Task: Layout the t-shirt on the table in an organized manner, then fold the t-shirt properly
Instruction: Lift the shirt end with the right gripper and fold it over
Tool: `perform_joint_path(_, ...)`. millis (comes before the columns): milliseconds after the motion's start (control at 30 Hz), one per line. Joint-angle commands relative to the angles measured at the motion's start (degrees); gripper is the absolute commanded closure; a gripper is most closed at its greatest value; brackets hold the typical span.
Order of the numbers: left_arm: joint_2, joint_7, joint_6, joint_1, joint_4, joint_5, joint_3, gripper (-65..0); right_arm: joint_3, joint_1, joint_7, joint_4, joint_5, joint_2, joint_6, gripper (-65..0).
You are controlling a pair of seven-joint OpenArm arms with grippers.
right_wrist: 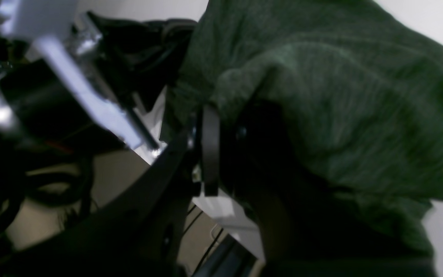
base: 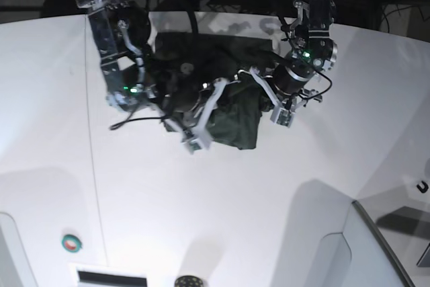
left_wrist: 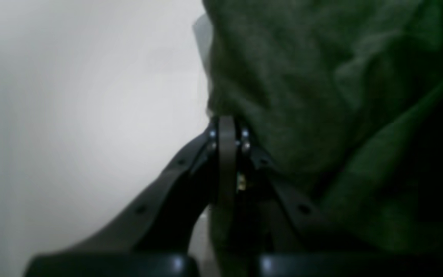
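The left end effector (left_wrist: 227, 127) has its two dark fingers pressed together, and the edge of the t-shirt (left_wrist: 306, 100) runs down into them, so it is clamped on a pinch of the green cloth. In its wrist view the fabric hangs in soft folds to the right of the fingers, and the white bench (left_wrist: 75, 127) fills the left side.

The right end effector (right_wrist: 221, 127) is likewise closed to a narrow gap, with a bunched fold of the t-shirt (right_wrist: 340, 104) draped over and around its fingers; it grips that fold. To the left of it in that view are blurred dark cables and a pale metal bracket (right_wrist: 79, 88).

In the base view the two end effectors are close together at the far middle of the bench (base: 222, 220). The left end effector (base: 250, 80) comes in from the right, the right end effector (base: 209, 95) from the left, and the t-shirt (base: 235, 122) hangs crumpled between and below them as a dark green bundle, not spread out. Whether its lower edge touches the bench I cannot tell.

A thin dark seam line (base: 94, 166) runs down the bench at the left. Near the front edge lies a small round green and red button (base: 71, 242).
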Motion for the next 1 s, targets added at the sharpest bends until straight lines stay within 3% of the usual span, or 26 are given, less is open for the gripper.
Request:
perform_joint_path(0,-0.3,-1.1,-0.3,0.0,2.2,-0.5,-0.1,0.0,-1.8,1.1,2.5,-1.1,1.2,-0.6,-0.6,-0.6)
perform_joint_path(267,-4.5,-1.1,-0.3,3.1,5.1,-0.6,-0.1,0.0,-10.2,4.9,10.1,-8.3,1.2,-0.4,-7.4,-0.6)
perform_joint_path(533,-4.4,-1.1,-0.3,3.8,2.5,-0.6,-2.5,0.0,-14.0,8.5,14.5,-15.5,1.3,-0.9,-7.7,-0.6)
perform_joint_path(833,-4.3,-1.1,-0.3,4.2,1.1,-0.6,-2.4,0.0,-14.0,8.8,15.0,-15.6,1.3,-1.2,-7.5,-2.0)
perform_joint_path(967,-4.2,-1.1,-0.3,4.6,1.7,-0.6,-2.5,0.0,-14.4,8.8,15.0,-15.6,1.3,-1.7,-7.4,-13.1)
